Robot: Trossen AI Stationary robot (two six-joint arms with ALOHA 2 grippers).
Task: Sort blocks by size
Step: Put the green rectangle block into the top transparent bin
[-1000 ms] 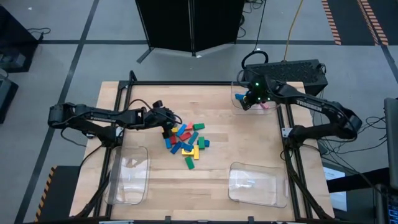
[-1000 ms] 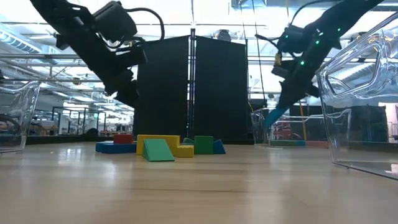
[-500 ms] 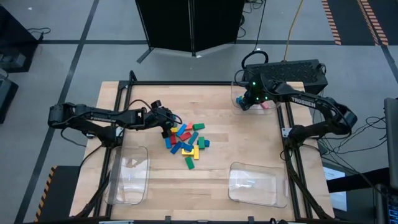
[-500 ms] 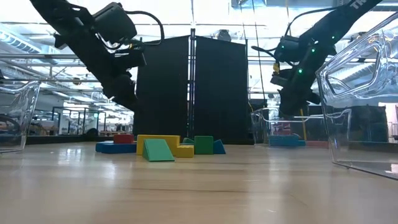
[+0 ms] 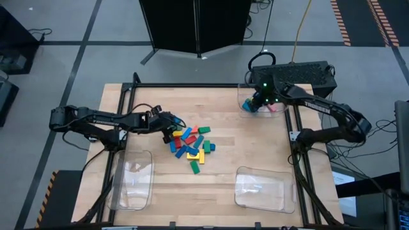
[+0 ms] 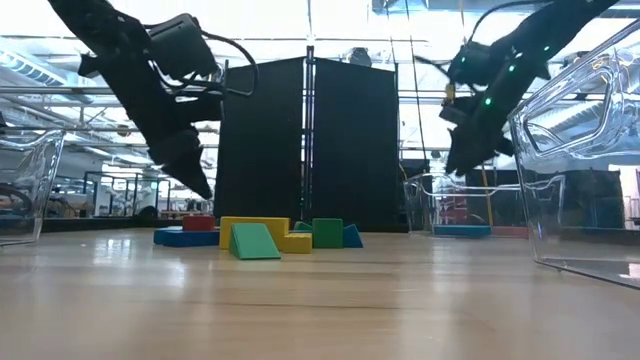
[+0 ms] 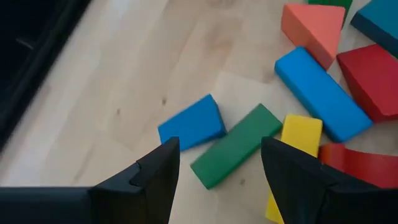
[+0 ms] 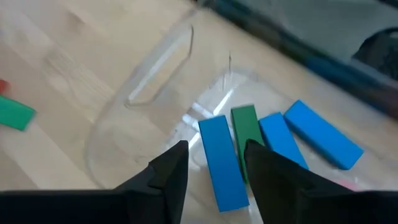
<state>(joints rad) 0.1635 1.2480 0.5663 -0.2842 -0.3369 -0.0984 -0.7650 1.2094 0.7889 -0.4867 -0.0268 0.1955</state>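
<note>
Left wrist view: my left gripper hangs with fingers spread, holding nothing, low over the near edge of the pile. Directly between the fingertips lies a green block, touching a short blue block on one side and a yellow block on the other. Just past them sits a long blue block, then red and orange pieces. Risk as I judge it: blocks this crowded, a finger could land on the neighbours, pinching two sizes together or skidding the green one aside.

Right gripper, fingers parted and empty, sits above the far tray, over the long blue and green blocks lying inside. Possible trouble there: a fingertip clipping the clear wall on the way out and shifting the tray.
</note>
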